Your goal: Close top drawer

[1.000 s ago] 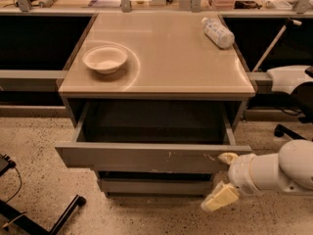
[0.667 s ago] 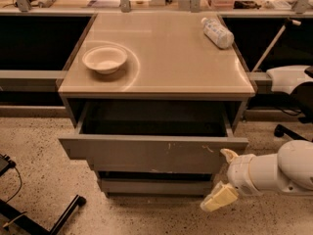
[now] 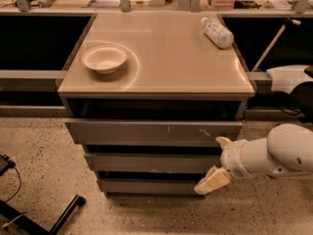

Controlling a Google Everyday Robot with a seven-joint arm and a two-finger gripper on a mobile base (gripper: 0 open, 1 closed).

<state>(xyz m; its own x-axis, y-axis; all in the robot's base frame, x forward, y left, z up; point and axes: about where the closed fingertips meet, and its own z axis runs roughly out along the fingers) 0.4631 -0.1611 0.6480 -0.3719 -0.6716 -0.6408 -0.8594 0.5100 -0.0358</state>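
The top drawer (image 3: 146, 131) is a wide grey drawer under the beige cabinet top; its flat front carries small white scratches right of centre. It stands only a little way out, with a narrow dark gap above the front. My gripper (image 3: 218, 161) is at the drawer's right end, its cream fingers spread: one fingertip (image 3: 223, 141) touches the lower right of the top drawer front, the other (image 3: 211, 181) hangs lower, in front of the drawers below. It is open and holds nothing.
A white bowl (image 3: 104, 58) sits on the cabinet top (image 3: 161, 72) at the left, and a plastic bottle (image 3: 217, 32) lies at the back right. Two shorter drawer fronts (image 3: 146, 163) stand below. A black stand leg (image 3: 58, 217) lies on the speckled floor at the lower left.
The top drawer has slid inward, from well open to nearly shut. My gripper has moved forward with it, staying against the right end of its front.
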